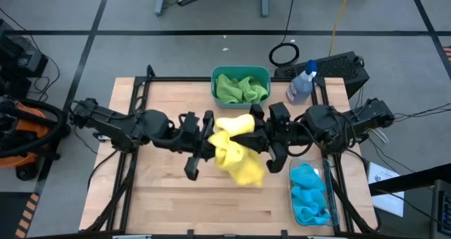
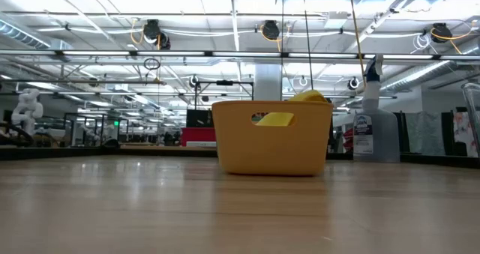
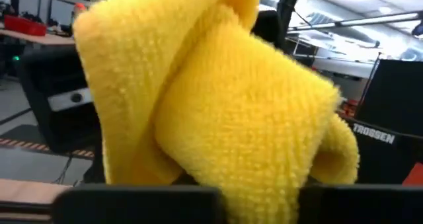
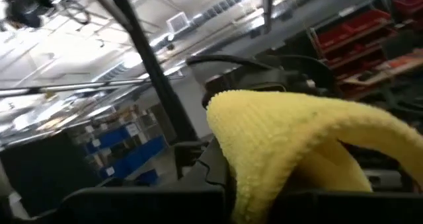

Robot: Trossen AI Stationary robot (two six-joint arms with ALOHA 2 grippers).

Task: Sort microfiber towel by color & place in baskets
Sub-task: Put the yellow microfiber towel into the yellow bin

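My left gripper and my right gripper meet over the middle of the light wooden slatted table, each one pinched onto soft yellow microfiber cloth. From above, my left fingers clamp the bunched yellow towel, which droops toward 5 o'clock from the table's centre; my right fingers clamp folded yellow cloth just at 12 o'clock of there. The yellow runs together between the grippers, and I cannot tell whether it is all one cloth or exactly where one might end and another begin.

In my left wrist view the nubbly yellow fabric fills nearly everything ahead of my fingers; behind it a dark panel carries white letters reading "TROSSEN". In my right wrist view a yellow fold arches over my fingers.

The deep teal rectangular plastic tub sits at 12 o'clock on the table's far edge, holding crumpled green towels. The clear see-through tub sits at 4 o'clock near the right edge, holding bright blue towels. The orange plastic tub shows only in the low view, at mid-table, with yellow cloth visible through its handle slot and above its rim. A clear spray bottle with a blue top stands at 1 o'clock, just beside the teal tub; its label is too small to read.
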